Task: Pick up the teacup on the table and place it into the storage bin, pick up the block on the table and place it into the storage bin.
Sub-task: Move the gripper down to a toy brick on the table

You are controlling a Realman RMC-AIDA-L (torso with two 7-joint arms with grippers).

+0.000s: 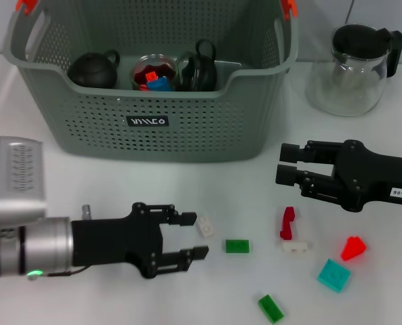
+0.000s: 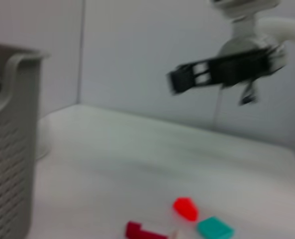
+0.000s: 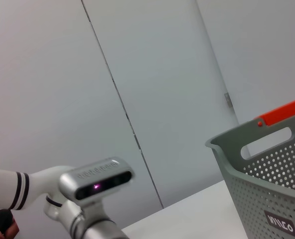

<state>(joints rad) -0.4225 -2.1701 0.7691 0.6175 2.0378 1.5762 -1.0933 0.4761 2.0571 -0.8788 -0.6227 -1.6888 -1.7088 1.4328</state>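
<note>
Storage bin (image 1: pixel 187 128): far side of surface, already holding teapots and cups. Left gripper (image 1: pixel 187 245): jaws open, empty, low beside white block (image 1: pixel 205 226), likely lined up for pickup. Right gripper (image 1: pixel 290 173): jaws open, empty, hovering over scattered blocks.

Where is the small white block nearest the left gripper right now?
In the head view, the white block lies on the table just beyond the left gripper, left of the green block.
</note>
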